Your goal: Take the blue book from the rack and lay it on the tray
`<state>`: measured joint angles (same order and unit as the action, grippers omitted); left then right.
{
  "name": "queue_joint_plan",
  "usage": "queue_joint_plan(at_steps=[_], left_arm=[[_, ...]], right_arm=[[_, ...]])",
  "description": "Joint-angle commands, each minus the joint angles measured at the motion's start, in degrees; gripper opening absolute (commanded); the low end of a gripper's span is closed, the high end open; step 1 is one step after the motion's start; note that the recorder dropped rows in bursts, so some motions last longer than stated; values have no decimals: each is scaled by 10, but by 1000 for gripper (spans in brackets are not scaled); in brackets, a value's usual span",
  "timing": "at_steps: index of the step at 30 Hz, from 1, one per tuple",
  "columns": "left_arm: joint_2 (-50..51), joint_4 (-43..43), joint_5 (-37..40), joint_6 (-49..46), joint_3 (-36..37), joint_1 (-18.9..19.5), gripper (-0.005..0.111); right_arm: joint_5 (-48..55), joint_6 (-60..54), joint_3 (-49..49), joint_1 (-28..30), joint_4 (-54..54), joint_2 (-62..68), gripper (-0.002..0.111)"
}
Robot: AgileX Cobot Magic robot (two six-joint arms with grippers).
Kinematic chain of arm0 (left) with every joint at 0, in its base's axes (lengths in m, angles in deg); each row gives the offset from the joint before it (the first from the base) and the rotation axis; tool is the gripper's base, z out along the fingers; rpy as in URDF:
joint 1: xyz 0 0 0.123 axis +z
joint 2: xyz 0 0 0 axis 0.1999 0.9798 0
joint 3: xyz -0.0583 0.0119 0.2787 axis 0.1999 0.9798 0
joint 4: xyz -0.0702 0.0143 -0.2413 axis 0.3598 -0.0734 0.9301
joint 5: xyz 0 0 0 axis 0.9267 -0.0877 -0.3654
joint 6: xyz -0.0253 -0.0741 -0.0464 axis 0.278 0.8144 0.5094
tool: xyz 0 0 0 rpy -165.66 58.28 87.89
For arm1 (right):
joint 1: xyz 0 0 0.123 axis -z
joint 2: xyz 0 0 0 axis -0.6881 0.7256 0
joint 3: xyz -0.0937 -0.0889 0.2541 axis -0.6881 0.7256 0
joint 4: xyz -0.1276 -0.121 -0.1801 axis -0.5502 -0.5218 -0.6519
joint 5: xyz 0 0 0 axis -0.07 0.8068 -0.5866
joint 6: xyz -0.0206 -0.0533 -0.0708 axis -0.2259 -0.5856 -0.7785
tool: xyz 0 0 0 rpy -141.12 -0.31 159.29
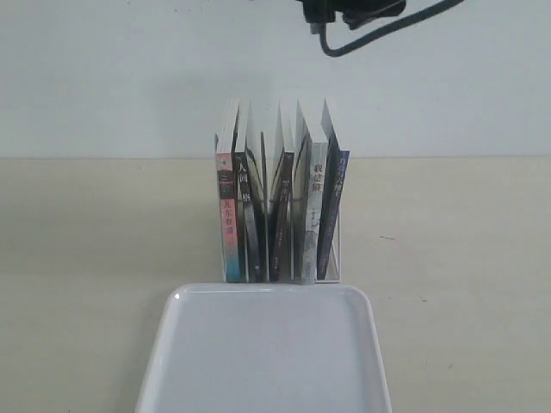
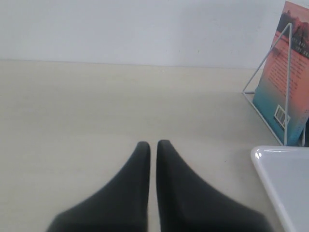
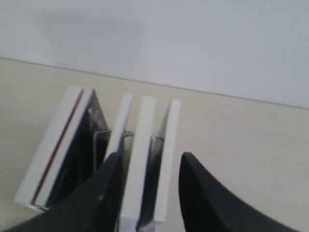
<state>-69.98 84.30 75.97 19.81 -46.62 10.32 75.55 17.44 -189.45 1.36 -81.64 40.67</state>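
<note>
The clear rack (image 1: 327, 258) stands at mid-table with several upright books. The blue book (image 1: 332, 211) is the rightmost one, its dark blue spine facing the tray (image 1: 267, 353), which lies just in front. In the right wrist view my right gripper (image 3: 150, 162) is open above the books' top edges. The blue book's white page edge (image 3: 168, 145) and its neighbour's (image 3: 143, 145) lie between the fingers. My left gripper (image 2: 153, 145) is shut and empty over bare table, beside the tray corner (image 2: 285, 183).
The grey-white-spined book (image 1: 312, 215) stands right next to the blue one. The red-and-teal book (image 1: 226, 215) is at the rack's left end, its cover (image 2: 285, 92) showing behind the rack's divider. A dark arm part with a cable (image 1: 344, 13) hangs at the top.
</note>
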Motion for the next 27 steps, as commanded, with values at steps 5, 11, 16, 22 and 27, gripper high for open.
queue_joint_plan(at_steps=[5, 11, 16, 22, 27], left_arm=[[-2, 6, 1, -1, 2, 0, 4], [-2, 6, 1, -1, 2, 0, 4], [-2, 6, 1, -1, 2, 0, 4], [-2, 6, 1, -1, 2, 0, 4], [-2, 6, 1, -1, 2, 0, 4]], right_arm=[[31, -50, -2, 50, 50, 29, 38], [7, -58, -2, 50, 51, 68, 38], [-21, -60, -2, 56, 52, 88, 38], [-27, -62, -2, 81, 75, 104, 38], [-37, -99, -2, 96, 124, 121, 38]])
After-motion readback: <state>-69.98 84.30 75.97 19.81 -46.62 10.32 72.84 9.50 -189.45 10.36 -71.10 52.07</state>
